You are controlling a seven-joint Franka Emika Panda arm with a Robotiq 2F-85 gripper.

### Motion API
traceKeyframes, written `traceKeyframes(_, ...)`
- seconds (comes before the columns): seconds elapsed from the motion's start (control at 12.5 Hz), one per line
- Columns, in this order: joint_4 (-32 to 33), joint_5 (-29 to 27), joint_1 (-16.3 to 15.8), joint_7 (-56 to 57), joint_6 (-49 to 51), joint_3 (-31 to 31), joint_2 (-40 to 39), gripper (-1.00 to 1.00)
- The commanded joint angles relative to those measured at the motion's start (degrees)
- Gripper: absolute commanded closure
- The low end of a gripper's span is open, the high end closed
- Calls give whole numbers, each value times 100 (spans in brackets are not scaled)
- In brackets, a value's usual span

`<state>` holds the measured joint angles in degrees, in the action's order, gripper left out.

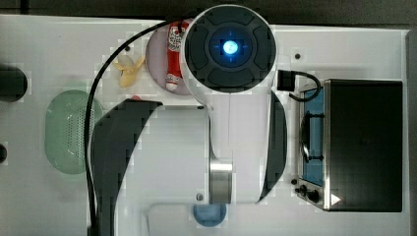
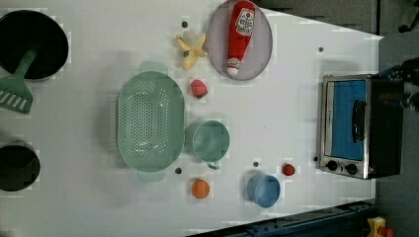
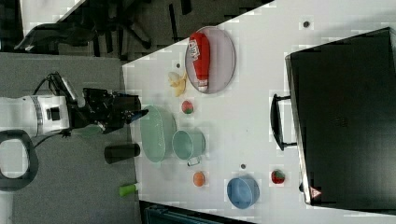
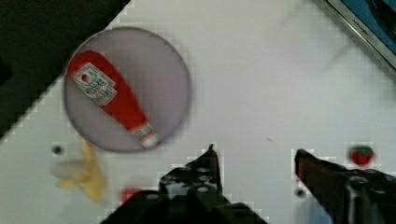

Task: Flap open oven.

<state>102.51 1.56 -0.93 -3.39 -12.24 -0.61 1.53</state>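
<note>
The oven (image 2: 356,126) stands at the left view's right edge of the white table (image 2: 296,98), its blue-tinted glass door shut flat against the silver frame, the dark bar handle (image 2: 359,121) lying across the glass and the small black knobs (image 2: 341,167) at the end of the front panel nearest the left view's bottom; in the top view the oven (image 1: 364,145) sits at the top view's right, just beyond the white arm; in the right view its black top (image 3: 345,116) fills the right view's right side with the handle (image 3: 276,122) standing out from the front

The gripper (image 4: 254,156) hangs above the table with its two dark fingers (image 4: 208,163) apart and nothing between them; in the right view the gripper (image 3: 140,112) is at the right view's left, over the edge of the green colander (image 3: 156,133), well apart from the oven

A red ketchup bottle (image 2: 239,34) lies on a grey plate (image 2: 262,49) at the far side in the left view, with a peeled banana (image 2: 190,49) just beside the plate; a green colander sits mid-table, a green cup (image 2: 210,142) touching its right side in the left view; a small pink-red fruit (image 2: 198,89) lies between plate and cup; an orange (image 2: 200,188), a blue cup (image 2: 263,190) and a strawberry (image 2: 288,169) lie along the near edge, the strawberry close to the oven's knob end; a green spatula (image 2: 15,94) rests against a black pan (image 2: 29,42) at the left view's left
</note>
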Motion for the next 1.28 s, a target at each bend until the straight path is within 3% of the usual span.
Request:
traceKeyframes(0.08,871,-106,122,338,1092,-201,2009,-58)
traceKeyframes(0.24,871,-106,121,338,1092,-200,2008,-99)
traceKeyframes(0.4,871,-106,121,338,1093,-200,2009,-100)
traceKeyframes(0.48,871,-106,121,338,1093,-200,2008,-90)
traceKeyframes(0.96,911,-103,132,338,1095,-213,1997,55)
traceKeyframes(1.04,947,-102,139,338,1095,-224,1988,65)
traceKeyframes(1.28,1218,-61,154,992,1082,-303,1983,65)
